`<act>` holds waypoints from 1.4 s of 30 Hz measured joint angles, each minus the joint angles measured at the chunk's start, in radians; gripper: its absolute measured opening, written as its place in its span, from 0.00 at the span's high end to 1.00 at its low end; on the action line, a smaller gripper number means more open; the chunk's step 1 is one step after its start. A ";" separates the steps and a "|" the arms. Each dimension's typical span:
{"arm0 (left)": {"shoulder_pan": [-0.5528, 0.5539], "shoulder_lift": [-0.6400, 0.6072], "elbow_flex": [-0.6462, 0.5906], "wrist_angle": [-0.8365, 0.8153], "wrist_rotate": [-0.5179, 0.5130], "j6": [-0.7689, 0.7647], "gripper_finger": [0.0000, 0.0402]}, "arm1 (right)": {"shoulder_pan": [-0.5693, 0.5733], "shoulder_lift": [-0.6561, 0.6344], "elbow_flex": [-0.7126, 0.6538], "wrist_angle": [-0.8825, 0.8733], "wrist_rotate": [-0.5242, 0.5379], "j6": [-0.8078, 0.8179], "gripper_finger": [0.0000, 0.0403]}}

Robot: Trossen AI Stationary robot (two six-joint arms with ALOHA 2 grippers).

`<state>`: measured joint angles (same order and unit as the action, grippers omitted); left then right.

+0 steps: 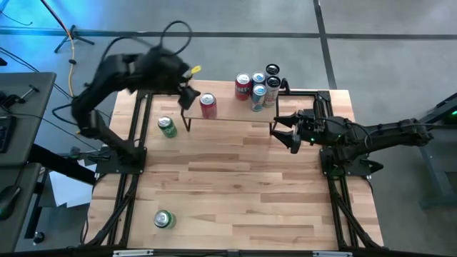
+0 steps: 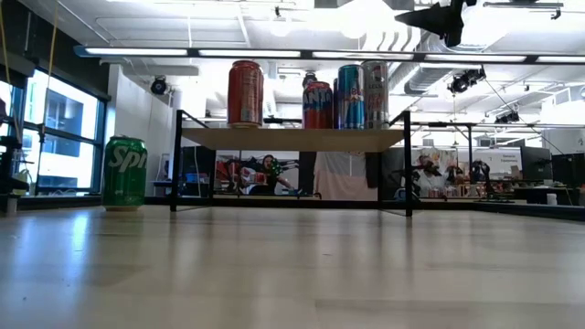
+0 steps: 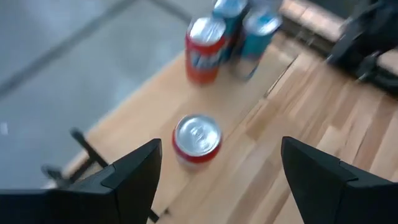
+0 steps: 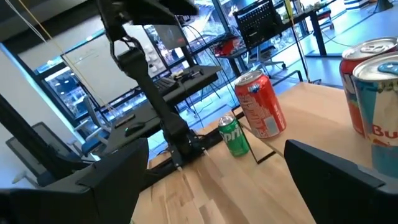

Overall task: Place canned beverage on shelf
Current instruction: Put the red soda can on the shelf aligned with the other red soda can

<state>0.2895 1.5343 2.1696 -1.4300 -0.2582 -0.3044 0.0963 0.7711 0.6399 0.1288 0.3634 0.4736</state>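
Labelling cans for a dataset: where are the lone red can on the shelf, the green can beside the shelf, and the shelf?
lone red can point(image 1: 208, 104): high view, top.
green can point(image 2: 124, 174): low view, side.
shelf point(image 2: 292, 139): low view, front edge.

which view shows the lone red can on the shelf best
The low view: the red can stands full side-on on the shelf. High and left wrist views show mostly its top; the right wrist view shows it tilted in the frame.
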 joint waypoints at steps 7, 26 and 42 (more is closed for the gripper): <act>0.145 0.166 0.000 -0.110 0.094 -0.014 0.29 | 0.000 0.010 0.000 -0.007 0.000 0.024 0.11; 0.171 0.274 -0.063 -0.079 0.157 -0.009 0.29 | 0.000 0.015 0.000 -0.069 0.005 0.024 0.11; 0.175 0.267 -0.132 0.068 0.223 0.009 0.29 | 0.000 0.015 0.000 -0.087 0.008 0.051 0.11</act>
<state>0.4647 1.8015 2.0380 -1.3616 -0.0348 -0.2954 0.0959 0.7864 0.6401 0.0414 0.3714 0.5245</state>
